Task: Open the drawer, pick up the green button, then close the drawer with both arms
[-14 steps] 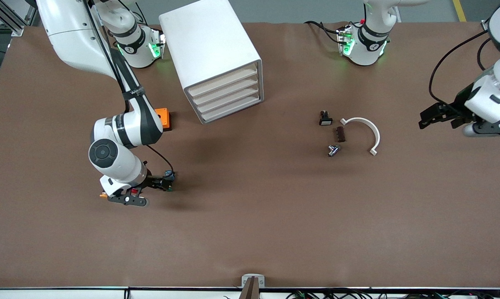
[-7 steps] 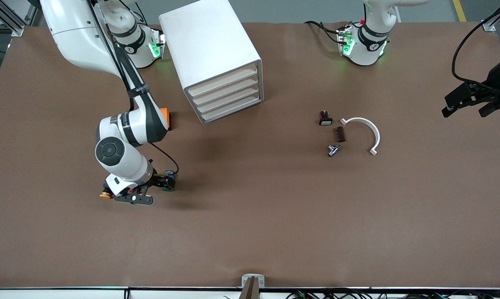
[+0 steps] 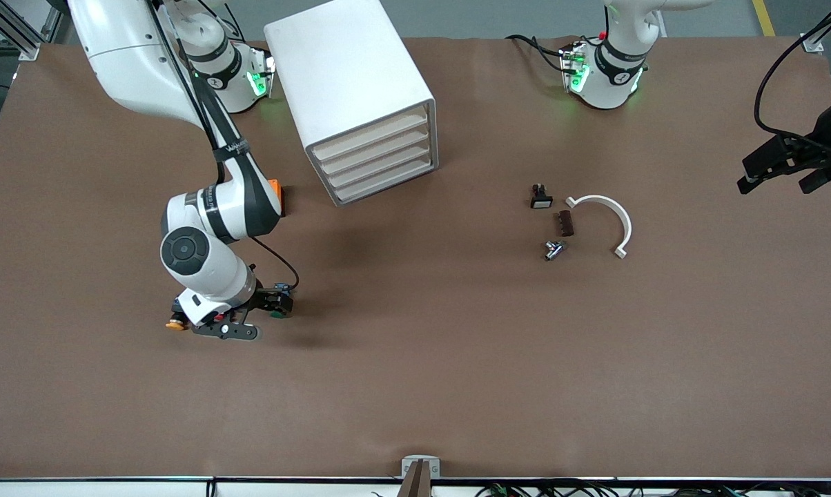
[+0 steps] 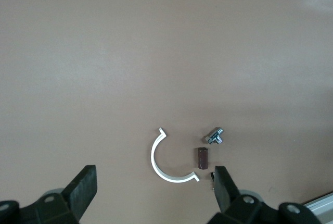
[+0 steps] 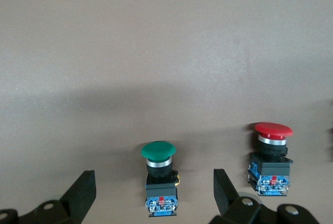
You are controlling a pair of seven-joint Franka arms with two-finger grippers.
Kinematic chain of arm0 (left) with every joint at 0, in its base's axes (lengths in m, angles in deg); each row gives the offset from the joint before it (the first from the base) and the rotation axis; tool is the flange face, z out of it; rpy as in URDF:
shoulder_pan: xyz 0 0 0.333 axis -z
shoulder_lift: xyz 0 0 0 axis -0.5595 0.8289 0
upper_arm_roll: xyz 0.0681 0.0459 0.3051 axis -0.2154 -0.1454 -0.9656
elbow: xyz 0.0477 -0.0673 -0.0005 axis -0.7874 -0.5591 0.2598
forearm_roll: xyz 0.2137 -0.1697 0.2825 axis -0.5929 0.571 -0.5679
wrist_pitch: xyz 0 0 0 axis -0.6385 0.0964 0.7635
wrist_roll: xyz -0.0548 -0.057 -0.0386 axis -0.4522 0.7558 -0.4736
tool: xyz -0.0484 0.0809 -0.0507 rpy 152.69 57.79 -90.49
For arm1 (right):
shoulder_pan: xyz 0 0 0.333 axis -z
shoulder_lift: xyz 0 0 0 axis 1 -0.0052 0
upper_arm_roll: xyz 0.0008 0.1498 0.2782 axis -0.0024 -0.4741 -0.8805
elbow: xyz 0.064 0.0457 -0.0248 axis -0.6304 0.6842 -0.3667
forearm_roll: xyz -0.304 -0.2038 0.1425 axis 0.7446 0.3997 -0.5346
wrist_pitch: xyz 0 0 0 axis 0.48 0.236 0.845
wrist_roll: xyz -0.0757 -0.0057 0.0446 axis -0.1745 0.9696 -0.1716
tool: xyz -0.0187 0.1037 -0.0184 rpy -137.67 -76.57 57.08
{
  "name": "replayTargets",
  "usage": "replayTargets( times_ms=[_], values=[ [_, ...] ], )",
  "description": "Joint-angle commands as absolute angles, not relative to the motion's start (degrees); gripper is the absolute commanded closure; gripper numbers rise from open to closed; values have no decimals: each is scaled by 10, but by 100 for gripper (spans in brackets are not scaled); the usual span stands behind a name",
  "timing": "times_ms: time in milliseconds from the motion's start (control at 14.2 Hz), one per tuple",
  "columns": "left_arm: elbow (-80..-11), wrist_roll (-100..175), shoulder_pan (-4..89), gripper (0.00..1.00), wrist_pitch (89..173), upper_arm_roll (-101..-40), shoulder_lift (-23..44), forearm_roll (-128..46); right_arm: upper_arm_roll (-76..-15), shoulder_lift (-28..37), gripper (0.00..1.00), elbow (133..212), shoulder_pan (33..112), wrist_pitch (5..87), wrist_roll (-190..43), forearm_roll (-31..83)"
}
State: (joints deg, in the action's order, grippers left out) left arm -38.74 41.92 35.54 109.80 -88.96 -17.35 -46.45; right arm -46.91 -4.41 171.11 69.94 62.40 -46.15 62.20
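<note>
- The right gripper (image 5: 151,195) hangs low over the green button (image 5: 158,177) on the table (image 3: 415,359), fingers wide open.
- Center on it, away from the red button (image 5: 271,156).
- The left gripper (image 4: 153,193) waits, open.

No legible text, number or brand can be read with confidence. A dark band on the right arm (image 3: 232,148) carries a short line of white lettering, too small to make out; the grey joint ring above the right arm's base (image 3: 215,81) bears a small white mark, and the left arm's base (image 3: 619,77) a like one, neither readable; the green button (image 5: 159,178) has a small red-and-white label on its blue rear part, characters not decipherable; the red button (image 5: 271,157) carries a similar label on its rear part, likewise unreadable; the cabinet (image 3: 350,96) shows no marking.
</note>
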Motion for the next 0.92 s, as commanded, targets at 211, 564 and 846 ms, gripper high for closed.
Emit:
replayTargets(
  times_ms=[211, 564, 846],
  values=[
    [-374, 420, 361, 0, 1087, -894, -166, -475, -471, -40, 0, 1705, 700, 604, -466, 627],
    [-374, 420, 361, 0, 1087, -893, -166, -475, -468, 4, 0, 1703, 711, 541, -476, 628],
    [-366, 420, 361, 0, 1087, -892, -166, -475, -468, 55, 0, 1686, 744, 460, -539, 628]
  ],
)
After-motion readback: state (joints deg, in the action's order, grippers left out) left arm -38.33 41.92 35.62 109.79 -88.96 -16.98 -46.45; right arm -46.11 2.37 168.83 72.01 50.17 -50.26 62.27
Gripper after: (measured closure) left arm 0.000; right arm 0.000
